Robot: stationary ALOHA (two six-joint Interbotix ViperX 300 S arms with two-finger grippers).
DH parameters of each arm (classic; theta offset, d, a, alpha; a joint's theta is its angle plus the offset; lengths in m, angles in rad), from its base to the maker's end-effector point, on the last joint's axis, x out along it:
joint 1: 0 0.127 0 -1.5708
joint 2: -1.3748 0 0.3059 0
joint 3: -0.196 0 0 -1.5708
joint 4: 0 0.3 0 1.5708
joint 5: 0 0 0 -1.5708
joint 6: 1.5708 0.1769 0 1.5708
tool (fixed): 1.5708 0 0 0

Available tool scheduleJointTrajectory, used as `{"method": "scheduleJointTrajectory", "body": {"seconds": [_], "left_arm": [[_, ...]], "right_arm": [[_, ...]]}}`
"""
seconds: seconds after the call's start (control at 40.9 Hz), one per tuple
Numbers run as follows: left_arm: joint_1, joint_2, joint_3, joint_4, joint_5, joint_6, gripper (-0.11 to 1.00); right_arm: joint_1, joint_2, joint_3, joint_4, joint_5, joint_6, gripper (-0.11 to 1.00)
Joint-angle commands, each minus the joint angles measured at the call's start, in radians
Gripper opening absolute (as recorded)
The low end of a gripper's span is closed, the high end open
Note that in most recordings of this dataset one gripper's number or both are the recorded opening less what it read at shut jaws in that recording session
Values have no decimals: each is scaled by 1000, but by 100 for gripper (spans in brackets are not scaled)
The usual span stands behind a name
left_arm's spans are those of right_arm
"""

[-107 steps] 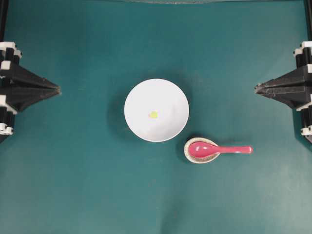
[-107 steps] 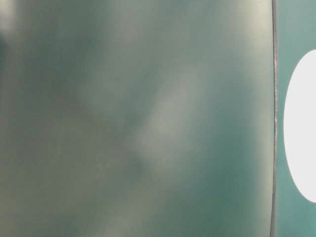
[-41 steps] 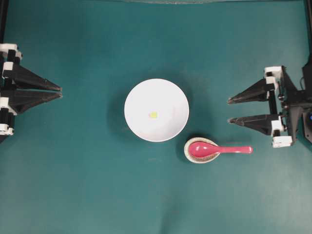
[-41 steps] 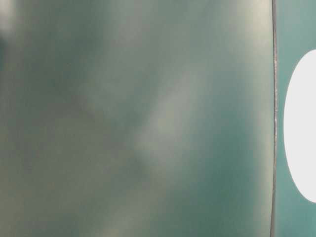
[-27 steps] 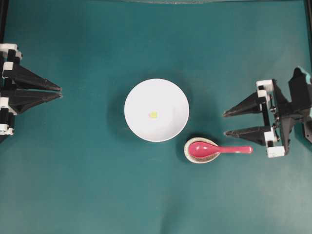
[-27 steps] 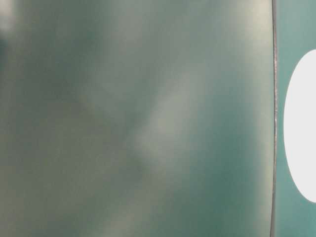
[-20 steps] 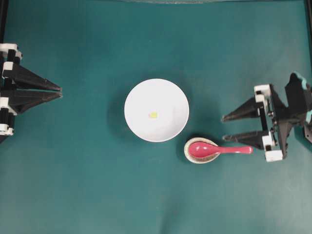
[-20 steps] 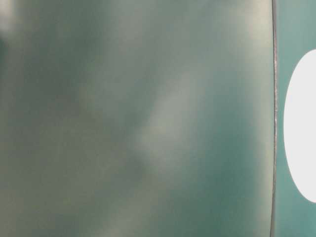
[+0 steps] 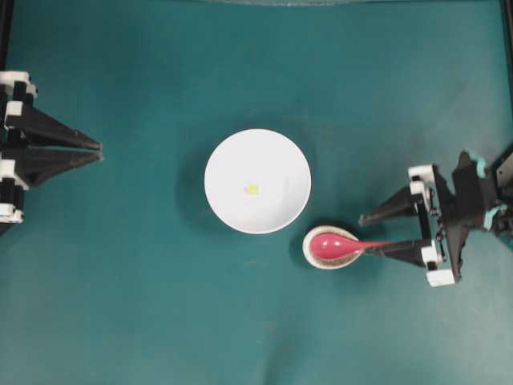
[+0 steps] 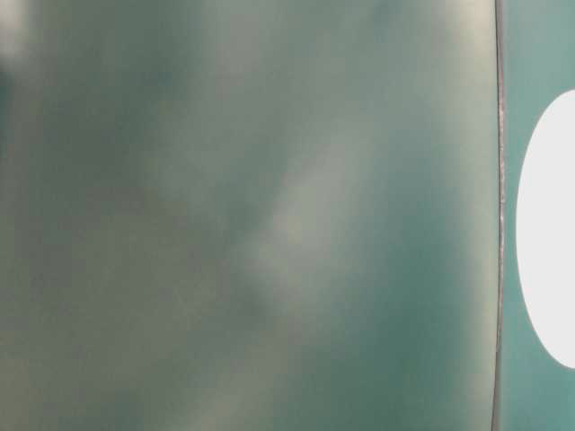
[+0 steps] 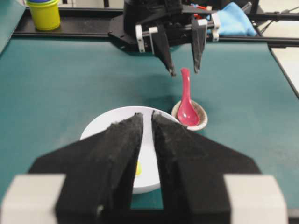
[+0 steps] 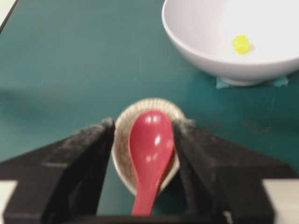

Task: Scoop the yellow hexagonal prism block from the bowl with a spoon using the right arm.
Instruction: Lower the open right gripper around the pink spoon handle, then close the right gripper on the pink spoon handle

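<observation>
The white bowl point(image 9: 257, 160) stands mid-table with the tiny yellow hexagonal prism block point(image 9: 252, 189) inside; the block also shows in the right wrist view point(image 12: 241, 44). The pink-red spoon point(image 9: 333, 245) rests with its scoop in a small speckled dish point(image 9: 314, 255), handle pointing right. My right gripper point(image 9: 365, 234) is open around the handle. In the right wrist view the spoon point(image 12: 150, 140) runs between the fingers point(image 12: 88, 144), untouched. My left gripper point(image 9: 99, 151) sits at the left edge, fingers nearly together, holding nothing.
The speckled dish point(image 12: 122, 140) lies just right of and in front of the bowl point(image 12: 210, 51). A yellow cup point(image 11: 44, 13) and a blue cloth point(image 11: 233, 21) sit beyond the table's far side. The table-level view is blurred.
My right gripper has opened and travelled in from the right edge toward the spoon, and now straddles its handle. Left gripper, bowl and block have stayed put.
</observation>
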Motion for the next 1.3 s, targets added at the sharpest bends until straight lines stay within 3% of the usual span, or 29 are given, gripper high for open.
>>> {"method": "scheduleJointTrajectory", "body": {"seconds": [0.0,0.318,1.027,1.271], "left_arm": [[3,12,-26,2,-14,-2,16],[3,23,-25,0,-18,-2,16],[3,55,-21,2,-38,-2,16],[3,54,-21,2,-38,-2,16]], "right_arm": [[34,32,0,28,-48,-3,57],[87,153,17,101,-149,-3,57],[115,245,3,100,-172,-14,57],[115,247,3,101,-167,-46,57]]}}
